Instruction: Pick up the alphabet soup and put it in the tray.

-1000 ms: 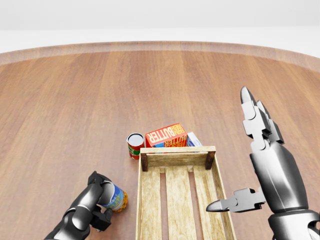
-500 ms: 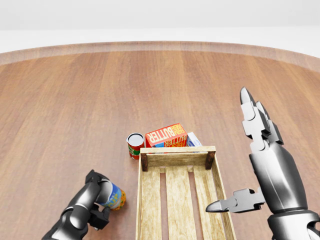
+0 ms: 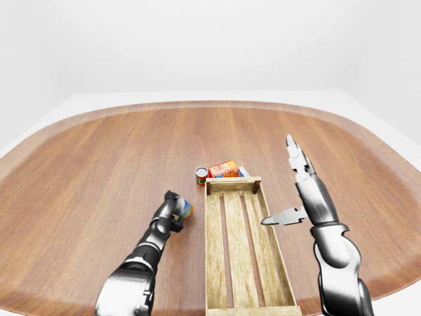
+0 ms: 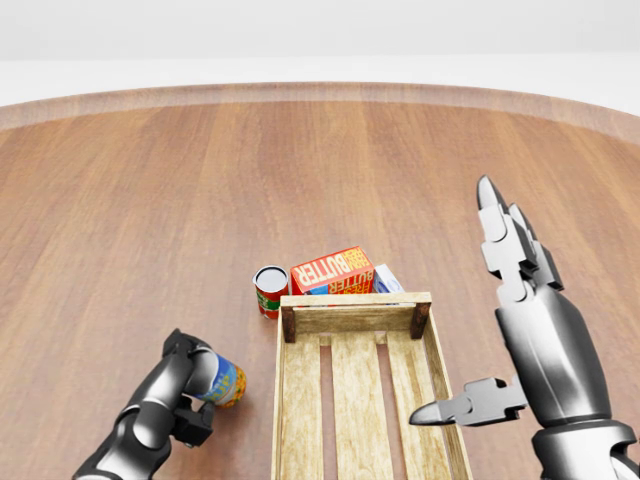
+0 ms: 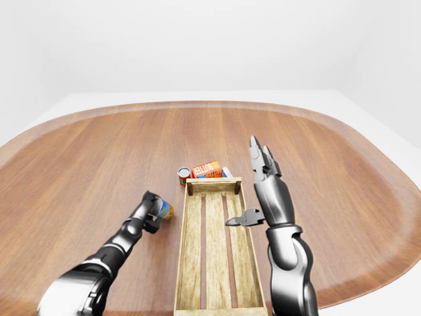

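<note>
L. hand (image 4: 185, 385) clamps blue-yellow soup can (image 4: 224, 383) beside slatted wooden tray (image 4: 300, 420); r. hand (image 4: 500, 330) hovers, fingers splayed, empty.

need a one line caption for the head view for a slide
Left hand closed on a blue-labelled can beside the empty wooden tray; right hand open over the tray's right side.

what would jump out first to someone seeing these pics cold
The long wooden tray at the bottom middle of the head view, bare inside. Left of it, the left hand is wrapped round a blue and yellow can. Beyond the tray's top end sit a red can and an orange butter box, and the right hand hangs open over the tray's right rim.
</note>
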### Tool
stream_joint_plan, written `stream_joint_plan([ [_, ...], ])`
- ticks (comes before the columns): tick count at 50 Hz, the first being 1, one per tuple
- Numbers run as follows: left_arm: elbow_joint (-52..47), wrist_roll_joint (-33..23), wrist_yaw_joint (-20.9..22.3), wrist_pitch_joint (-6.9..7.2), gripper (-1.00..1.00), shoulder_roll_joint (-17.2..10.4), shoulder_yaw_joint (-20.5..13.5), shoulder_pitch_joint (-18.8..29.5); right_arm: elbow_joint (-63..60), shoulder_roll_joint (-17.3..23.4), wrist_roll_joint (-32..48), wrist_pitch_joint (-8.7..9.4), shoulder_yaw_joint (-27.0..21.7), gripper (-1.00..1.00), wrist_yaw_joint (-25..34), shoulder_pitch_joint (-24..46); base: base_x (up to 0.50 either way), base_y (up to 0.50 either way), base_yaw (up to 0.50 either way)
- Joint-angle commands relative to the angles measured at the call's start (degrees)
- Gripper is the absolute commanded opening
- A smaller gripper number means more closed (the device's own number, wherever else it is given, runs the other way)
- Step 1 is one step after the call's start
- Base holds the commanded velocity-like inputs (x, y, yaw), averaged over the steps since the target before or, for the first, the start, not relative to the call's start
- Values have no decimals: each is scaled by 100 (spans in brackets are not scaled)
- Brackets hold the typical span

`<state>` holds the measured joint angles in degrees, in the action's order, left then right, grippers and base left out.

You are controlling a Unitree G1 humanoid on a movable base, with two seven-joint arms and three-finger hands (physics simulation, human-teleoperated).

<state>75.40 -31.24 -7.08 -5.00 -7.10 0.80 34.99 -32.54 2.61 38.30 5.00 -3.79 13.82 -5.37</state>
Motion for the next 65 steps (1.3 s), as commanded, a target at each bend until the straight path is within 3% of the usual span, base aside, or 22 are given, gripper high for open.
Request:
stream_joint_plan([
  [1,-153,189,-69,0,-81,-53,-126,63,15,-3,4,0,24,100,-9,0,0,0,0],
  [41,-1365,773,191,0,-80,-200,-201,-330,12,20,-24,0,-64,100,-1,15,0,0,0],
  [57,-2711,1017,511,0,-77,-176,-311,-872,20,7,9,0,-33,100,-16,-13,0,0,0],
  [61,-3314,1141,675,253,-77,-161,-358,-1081,15,4,5,0,-34,100,-12,-14,0,0,0],
  [65,-3578,1155,753,354,-74,-130,-343,-1185,33,8,15,0,-30,100,-20,-9,0,0,0],
])
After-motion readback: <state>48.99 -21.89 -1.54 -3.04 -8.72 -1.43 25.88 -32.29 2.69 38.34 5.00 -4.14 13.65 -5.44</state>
